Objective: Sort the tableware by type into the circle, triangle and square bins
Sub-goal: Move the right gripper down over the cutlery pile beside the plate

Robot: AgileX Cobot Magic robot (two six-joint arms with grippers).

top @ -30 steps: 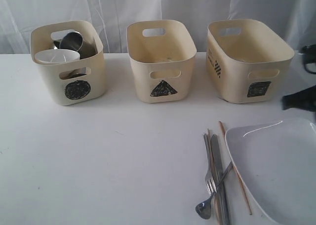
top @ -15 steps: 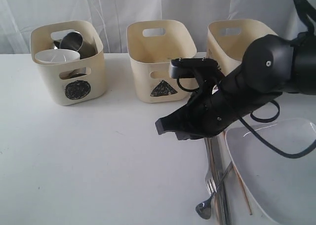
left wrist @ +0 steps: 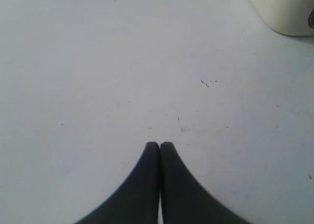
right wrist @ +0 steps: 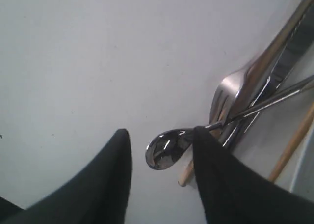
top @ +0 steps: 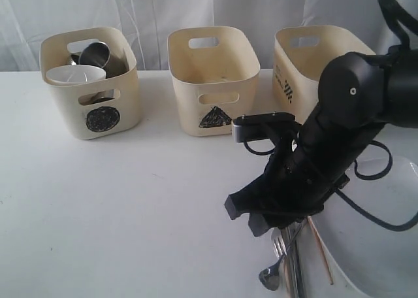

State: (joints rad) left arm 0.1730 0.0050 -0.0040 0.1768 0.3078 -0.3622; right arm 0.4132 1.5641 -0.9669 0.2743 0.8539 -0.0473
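The circle bin holds a steel mug and a small white bowl. To its right stand the triangle bin and the square bin, the latter partly behind my right arm. My right gripper is open just over the near end of the cutlery pile. The spoon bowl lies well below its fingers. The fork, the knife and the chopsticks lie beside it. The white plate is at the right. My left gripper is shut over bare table.
The white table runs from the bins to the near edge. A bin corner shows at the edge of the left wrist view. My right arm's black bulk hangs over the plate and the front of the square bin.
My right arm swung in from the right, then dropped and pulled toward the near edge, bringing its gripper down over the cutlery. The bins and tableware have not moved.
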